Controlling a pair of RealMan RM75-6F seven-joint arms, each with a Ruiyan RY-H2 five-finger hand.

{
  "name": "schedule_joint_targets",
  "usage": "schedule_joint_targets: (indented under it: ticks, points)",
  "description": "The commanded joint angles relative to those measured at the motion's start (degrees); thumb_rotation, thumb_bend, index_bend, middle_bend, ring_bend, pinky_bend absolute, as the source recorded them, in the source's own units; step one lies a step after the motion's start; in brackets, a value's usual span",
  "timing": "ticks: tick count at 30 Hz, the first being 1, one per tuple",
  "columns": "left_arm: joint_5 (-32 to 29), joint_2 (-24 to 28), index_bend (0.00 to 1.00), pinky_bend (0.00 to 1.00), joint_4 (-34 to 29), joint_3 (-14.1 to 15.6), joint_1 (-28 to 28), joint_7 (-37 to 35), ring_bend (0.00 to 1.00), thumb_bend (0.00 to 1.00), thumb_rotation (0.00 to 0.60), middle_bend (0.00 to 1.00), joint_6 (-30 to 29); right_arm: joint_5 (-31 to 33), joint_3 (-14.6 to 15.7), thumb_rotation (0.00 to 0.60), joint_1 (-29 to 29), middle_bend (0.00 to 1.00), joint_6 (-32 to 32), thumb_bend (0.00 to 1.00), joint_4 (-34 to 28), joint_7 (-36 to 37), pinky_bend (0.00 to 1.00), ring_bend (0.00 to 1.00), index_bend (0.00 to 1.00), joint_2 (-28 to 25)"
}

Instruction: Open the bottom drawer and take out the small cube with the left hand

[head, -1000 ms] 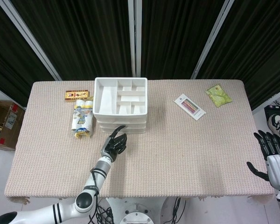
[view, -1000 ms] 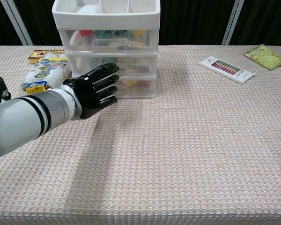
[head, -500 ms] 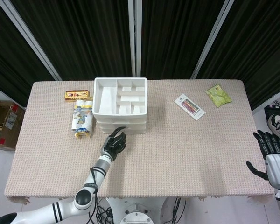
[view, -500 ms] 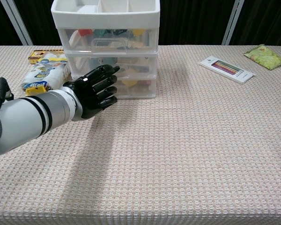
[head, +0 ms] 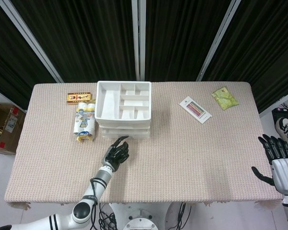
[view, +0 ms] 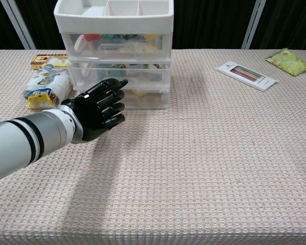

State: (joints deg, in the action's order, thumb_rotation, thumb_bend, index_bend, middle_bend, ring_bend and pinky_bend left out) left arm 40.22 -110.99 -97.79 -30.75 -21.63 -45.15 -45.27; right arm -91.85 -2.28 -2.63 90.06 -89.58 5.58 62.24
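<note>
Head view: left hand (head: 117, 153) spread, empty, just before drawer unit (head: 123, 110); right hand (head: 274, 160) spread at table edge, arm cut off. Chest view: bottom drawer (view: 137, 97) closed; small cube not discernible w/in clutter.

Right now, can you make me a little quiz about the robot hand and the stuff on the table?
1. True or false: the bottom drawer of the white plastic drawer unit is pulled wide open.
2. Which robot hand is in front of the drawers? A) left B) right
3. Fill in: the flat white box of coloured pencils lies between the drawer unit and the ____ snack packet.

Key:
1. False. It looks closed.
2. A. The black left robot hand is there, fingers apart, holding nothing. The right robot hand waits open at the table edge.
3. Green.
</note>
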Motion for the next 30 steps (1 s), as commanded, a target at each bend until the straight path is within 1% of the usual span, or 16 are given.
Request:
schedule_joint_targets:
  ticks: [1,3,5,7,10,12,14,15,16,18,19,22,24,27,29,30]
  points:
    - [1.4,0.3,0.23,1.00,-1.2,1.5,0.7,0.9,0.83,0.48,0.600,0.74,-1.2,-0.1,0.1,0.600,0.1,0.05,0.1,0.13,0.0,0.1,0.03,0.00,0.00,0.0]
    - [1.8,0.5,0.15,1.00,-2.0,2.8,1.0,1.9,0.82,0.48,0.600,0.73,-1.8,-0.1,0.1,0.600,0.1,0.05,0.1,0.13,0.1,0.2,0.03,0.00,0.00,0.1]
    - [3.1,1.8,0.08,1.00,-3.1,5.2,0.9,5.0,0.81,0.48,0.600,0.70,-2.0,-0.1,0.1,0.600,0.2,0.05,0.3,0.13,0.3,0.4,0.03,0.00,0.00,0.1]
    - [4.3,3.3,0.05,1.00,-4.3,7.7,0.6,8.8,0.79,0.48,0.600,0.67,-2.9,0.0,0.1,0.600,0.3,0.05,0.3,0.13,0.5,0.6,0.03,0.00,0.00,0.2]
    - [5.4,6.2,0.04,1.00,-6.6,10.0,0.1,13.1,0.78,0.48,0.600,0.65,-2.7,0.0,0.1,0.600,0.3,0.05,0.3,0.13,0.7,1.0,0.03,0.00,0.00,0.2]
    - [7.5,8.8,0.04,1.00,-8.4,11.9,-0.4,16.7,0.78,0.48,0.600,0.64,-2.4,-0.2,0.1,0.600,0.3,0.05,0.6,0.13,0.9,1.2,0.03,0.00,0.00,0.2]
    - [11.3,11.7,0.07,1.00,-10.1,13.6,-0.9,20.0,0.78,0.48,0.600,0.63,-1.5,-0.1,0.1,0.600,0.4,0.05,0.7,0.13,1.1,1.4,0.03,0.00,0.00,0.1]
    - [14.1,13.2,0.08,1.00,-10.9,14.4,-1.1,21.6,0.78,0.48,0.600,0.63,-1.3,-0.1,0.1,0.600,0.4,0.05,0.7,0.13,1.1,1.5,0.03,0.00,0.00,0.1]
    - [18.9,15.4,0.11,1.00,-11.7,15.5,-1.4,24.2,0.78,0.48,0.600,0.63,-1.2,0.0,0.1,0.600,0.5,0.05,0.7,0.13,1.2,1.6,0.03,0.00,0.00,0.1]
    - [26.1,18.9,0.19,1.00,-12.5,17.2,-2.2,29.1,0.78,0.48,0.600,0.64,-1.6,0.0,0.0,0.600,0.5,0.05,0.7,0.13,1.3,1.8,0.03,0.00,0.00,0.1]
    - [30.3,20.8,0.22,1.00,-12.9,17.9,-2.6,32.8,0.78,0.48,0.600,0.64,-2.9,-0.1,0.1,0.600,0.5,0.05,0.7,0.13,1.3,1.8,0.03,0.00,0.00,0.1]
    - [37.8,22.4,0.23,1.00,-12.3,18.3,-3.3,43.1,0.78,0.48,0.600,0.68,-8.6,-0.3,0.1,0.600,0.4,0.05,0.7,0.14,1.4,1.9,0.03,0.00,0.00,0.2]
    - [39.7,21.9,0.22,1.00,-10.9,18.0,-3.7,49.7,0.78,0.48,0.600,0.69,-11.8,-0.4,0.1,0.600,0.4,0.05,0.8,0.14,1.5,2.0,0.03,0.00,0.00,0.3]
    - [37.8,20.3,0.20,1.00,-8.3,16.6,-5.4,58.4,0.79,0.44,0.600,0.70,-13.8,0.1,0.1,0.600,0.7,0.05,0.8,0.13,1.7,2.4,0.03,0.00,0.00,0.2]
    - [35.2,19.7,0.16,1.00,-7.2,15.8,-6.7,62.0,0.80,0.36,0.600,0.72,-13.6,0.3,0.1,0.600,0.8,0.05,0.7,0.13,1.8,2.6,0.03,0.00,0.00,0.2]
    - [33.6,19.1,0.15,1.00,-6.3,15.3,-7.5,64.2,0.81,0.33,0.600,0.72,-13.6,0.4,0.1,0.600,0.8,0.05,0.8,0.14,1.9,2.7,0.03,0.00,0.00,0.1]
